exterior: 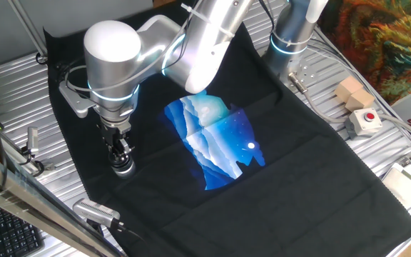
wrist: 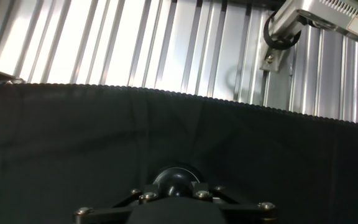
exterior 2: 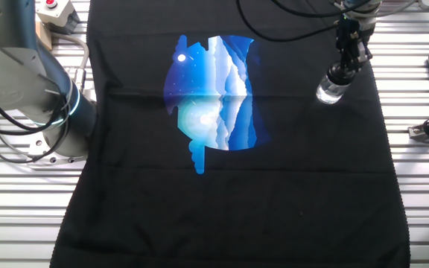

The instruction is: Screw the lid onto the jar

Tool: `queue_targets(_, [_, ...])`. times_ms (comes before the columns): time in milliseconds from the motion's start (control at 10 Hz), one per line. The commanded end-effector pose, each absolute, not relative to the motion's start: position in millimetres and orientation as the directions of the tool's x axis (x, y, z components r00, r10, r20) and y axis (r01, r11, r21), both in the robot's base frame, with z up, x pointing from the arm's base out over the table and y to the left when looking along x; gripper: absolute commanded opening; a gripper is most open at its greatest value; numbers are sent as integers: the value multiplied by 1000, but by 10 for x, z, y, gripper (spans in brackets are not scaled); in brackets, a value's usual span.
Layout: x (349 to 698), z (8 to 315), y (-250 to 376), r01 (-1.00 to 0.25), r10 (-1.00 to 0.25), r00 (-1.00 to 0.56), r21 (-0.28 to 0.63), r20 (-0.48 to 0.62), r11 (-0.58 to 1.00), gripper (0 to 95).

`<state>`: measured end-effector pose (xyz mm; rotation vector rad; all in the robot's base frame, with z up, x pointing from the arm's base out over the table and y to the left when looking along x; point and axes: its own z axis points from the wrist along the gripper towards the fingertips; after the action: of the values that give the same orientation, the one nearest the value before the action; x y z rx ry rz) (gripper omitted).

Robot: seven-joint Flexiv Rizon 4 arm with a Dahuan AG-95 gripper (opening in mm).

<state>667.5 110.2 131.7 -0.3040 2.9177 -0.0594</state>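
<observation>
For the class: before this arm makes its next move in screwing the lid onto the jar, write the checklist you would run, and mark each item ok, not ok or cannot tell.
1. Jar upright on the black cloth: ok.
2. Gripper directly above the jar: ok.
3. Lid at the fingertips: ok, a dark round cap shows in the hand view.
4. Lid seated squarely on the jar's thread: cannot tell.
5. Fingers firmly closed on the lid: cannot tell.
6. Jar inside the cloth's edge: ok.

On the black cloth [exterior: 298, 185] under my end effector [exterior: 122, 163] I count one jar [exterior 2: 331, 90] and one lid [wrist: 178, 180]; beside the cloth, one red-buttoned box [exterior: 364, 121].
</observation>
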Motion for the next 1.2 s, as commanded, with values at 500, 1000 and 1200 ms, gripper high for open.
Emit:
queue_targets(500, [6670, 1311, 1101, -193, -201, -958, -57, -203, 980, 0])
queue_targets(1000, [6670, 1310, 1101, -179, -186, -961, -52, -205, 982, 0])
queue_targets(1200, [6670, 1309, 1101, -173, -180, -962, -52, -206, 984, 0])
